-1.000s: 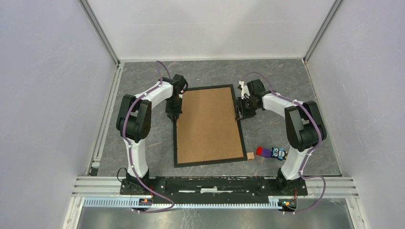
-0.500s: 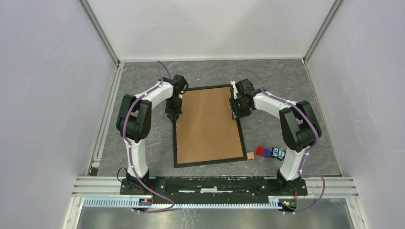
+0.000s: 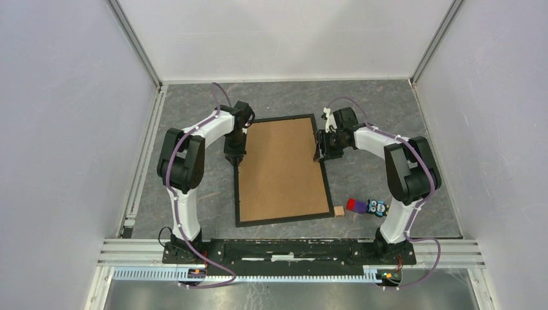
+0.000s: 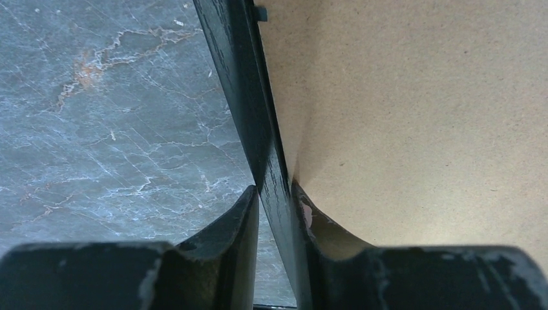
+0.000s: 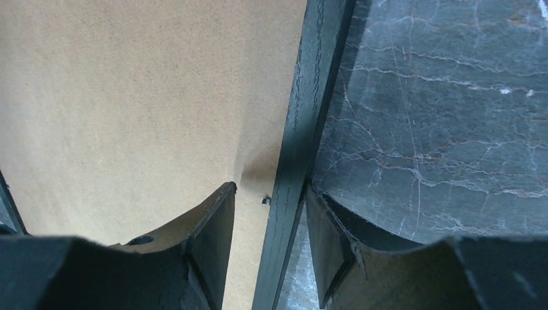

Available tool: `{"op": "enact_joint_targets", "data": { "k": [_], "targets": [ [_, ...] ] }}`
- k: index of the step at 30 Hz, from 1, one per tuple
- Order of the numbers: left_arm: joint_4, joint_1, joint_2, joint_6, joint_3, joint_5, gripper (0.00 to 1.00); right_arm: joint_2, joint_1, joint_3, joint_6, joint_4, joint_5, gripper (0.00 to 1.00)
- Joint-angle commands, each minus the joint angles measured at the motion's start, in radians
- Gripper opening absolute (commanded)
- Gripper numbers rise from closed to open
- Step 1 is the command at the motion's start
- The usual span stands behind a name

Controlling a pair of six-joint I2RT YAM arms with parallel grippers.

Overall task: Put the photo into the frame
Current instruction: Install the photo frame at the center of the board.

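The black frame (image 3: 284, 219) lies flat on the grey marble-look table with a brown backing board (image 3: 281, 168) filling it. The photo is hidden. My left gripper (image 3: 234, 157) stands over the frame's left rail near its middle. In the left wrist view its fingers (image 4: 249, 213) sit on both sides of the rail (image 4: 242, 97). My right gripper (image 3: 321, 150) straddles the right rail (image 5: 310, 97). It is open: one finger rests against the rail's outer side, and the other hangs over the board (image 5: 129, 97) with a gap.
A small wooden block (image 3: 338, 211) lies at the frame's near right corner. Beside it are a purple and red piece (image 3: 355, 205) and a blue owl figure (image 3: 377, 207), close to the right arm's base. White walls enclose the table.
The right gripper swung left over the frame's right rail, then drew back slightly to the right, and its jaws widened. The left arm stayed put and its grip loosened a little.
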Motion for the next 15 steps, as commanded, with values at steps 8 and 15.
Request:
{"op": "enact_joint_targets", "data": {
  "k": [8, 15],
  "targets": [
    [0.056, 0.056, -0.025, -0.005, -0.036, 0.076, 0.29, 0.050, 0.040, 0.003, 0.188, 0.260, -0.151, 0.49],
    [0.061, 0.100, -0.026, -0.009, -0.039, 0.037, 0.27, 0.031, 0.056, 0.135, 0.046, 0.063, -0.025, 0.54]
  ]
}}
